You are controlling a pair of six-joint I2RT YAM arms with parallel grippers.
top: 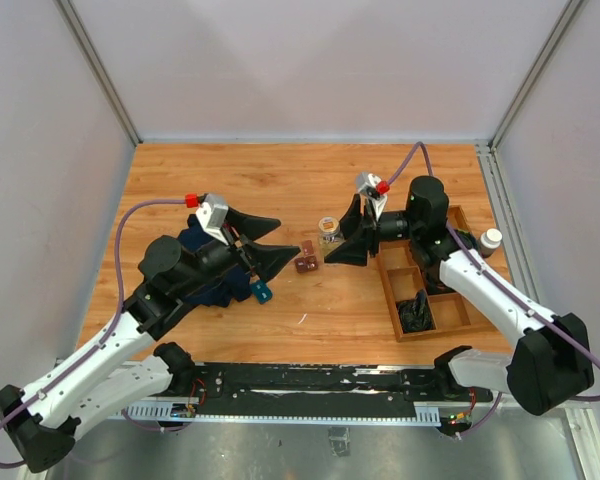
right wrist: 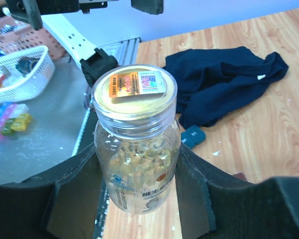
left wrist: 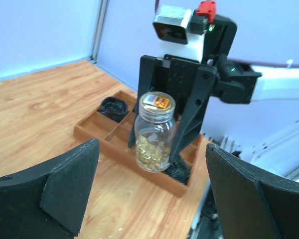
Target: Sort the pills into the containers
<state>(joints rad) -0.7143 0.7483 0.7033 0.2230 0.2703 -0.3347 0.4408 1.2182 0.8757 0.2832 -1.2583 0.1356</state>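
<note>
The left gripper [top: 288, 240] hangs over the wooden bench [top: 230, 180] with its jaws wide apart, pointing towards the small dark reddish-brown rectangular plastic box [top: 305, 259] lying between the two arms. Just right of the box, the right gripper [top: 335, 240] has its jaws clamped on a clear round bottle of yellow capsules [top: 328, 228]. The step looks like uncapping: the left jaws should close squarely on the gold lid [right wrist: 134, 87], with the bottle held upright near the box.

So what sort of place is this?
Most likely a robotics lab test cell: plain white walls box in a wooden table, a left arm and right arm are bolted at its edge, and props include a pill bottle and divided tray.
</note>
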